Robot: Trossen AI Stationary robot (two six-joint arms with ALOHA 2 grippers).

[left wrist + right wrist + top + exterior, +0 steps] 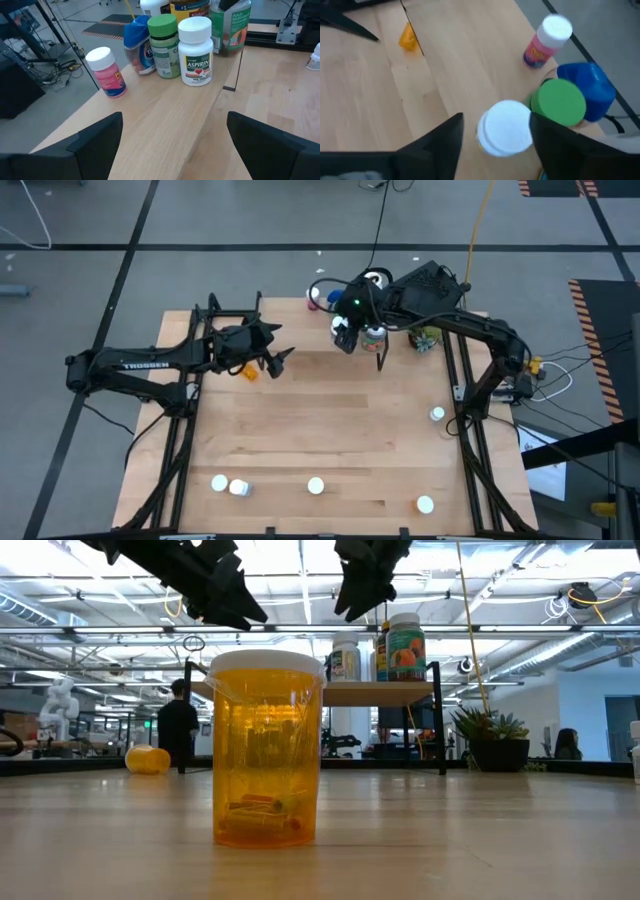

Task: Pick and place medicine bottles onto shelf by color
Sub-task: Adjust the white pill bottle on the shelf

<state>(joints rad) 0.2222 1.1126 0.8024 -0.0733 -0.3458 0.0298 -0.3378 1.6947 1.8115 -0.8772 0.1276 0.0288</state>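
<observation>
The shelf [165, 115] stands at the table's far side on thin black legs. On it stand a pink bottle [106, 72], a blue one [137, 45], a green-capped one [164, 47], a white aspirin bottle [196, 50] and taller bottles behind. My right gripper [495, 145] is closing above the white-capped bottle [506, 127], a finger on either side and clear of its cap. My left gripper [172, 145] is open and empty, near the shelf's left part. An orange bottle [247, 372] lies on its side on the table below it.
Several white-capped bottles stand along the table's near edge [219, 482] [316, 486] [425, 504], and another near the right edge [437, 414]. A clear orange bottle [267, 750] fills the low view's foreground. A potted plant [490, 740] sits right of the shelf.
</observation>
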